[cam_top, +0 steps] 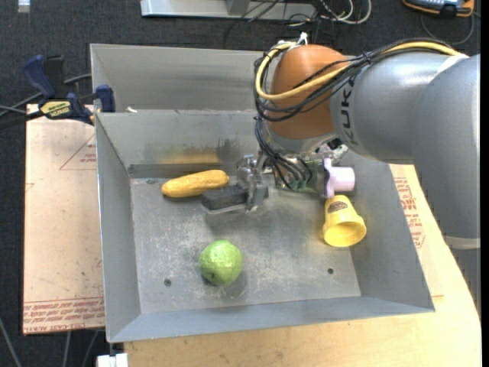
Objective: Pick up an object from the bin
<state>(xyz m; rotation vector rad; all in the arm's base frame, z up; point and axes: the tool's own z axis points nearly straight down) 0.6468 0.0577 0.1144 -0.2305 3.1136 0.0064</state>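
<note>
My gripper (252, 183) hangs low over the middle of the bin, at the right end of a dark grey flat block (220, 199). The block lies on the bin floor just below a yellow banana-shaped thing (195, 183), which rests near the back wall. Whether the gripper touches the block is hidden by its own body.
A green apple (221, 262) sits toward the front of the bin. At the right lies a yellow cup (343, 222) on its side, with a pink-and-white cylinder (340, 179) just behind it. The arm with its orange dome and cables reaches in from the right.
</note>
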